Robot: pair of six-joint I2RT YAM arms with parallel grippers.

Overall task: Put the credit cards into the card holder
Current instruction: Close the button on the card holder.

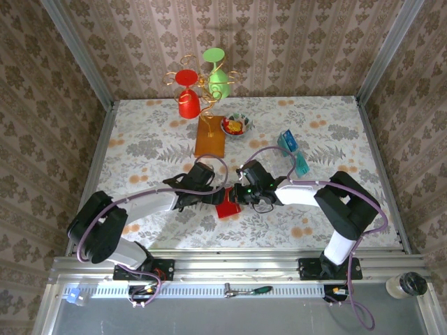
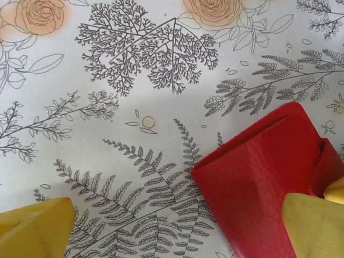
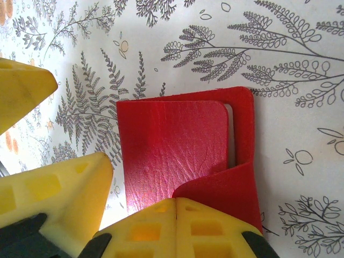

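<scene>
The red card holder point(image 1: 227, 207) lies on the patterned tablecloth in the middle of the table, between my two grippers. My right gripper point(image 3: 176, 203) is shut on one leaf of the card holder point(image 3: 177, 145), which curls up off the other leaf. My left gripper point(image 2: 177, 234) is open, its yellow fingers point(image 2: 32, 228) straddling the card holder's point(image 2: 263, 177) corner, one finger above the red cover. Teal credit cards point(image 1: 288, 142) lie toward the back right, with another teal one point(image 1: 301, 166) near my right arm.
An orange stand base point(image 1: 210, 135) with a wire rack holding a red cup point(image 1: 187, 103) and a green cup point(image 1: 218, 82) stands at the back centre. A small bowl point(image 1: 236, 125) sits beside it. Walls enclose the table on three sides.
</scene>
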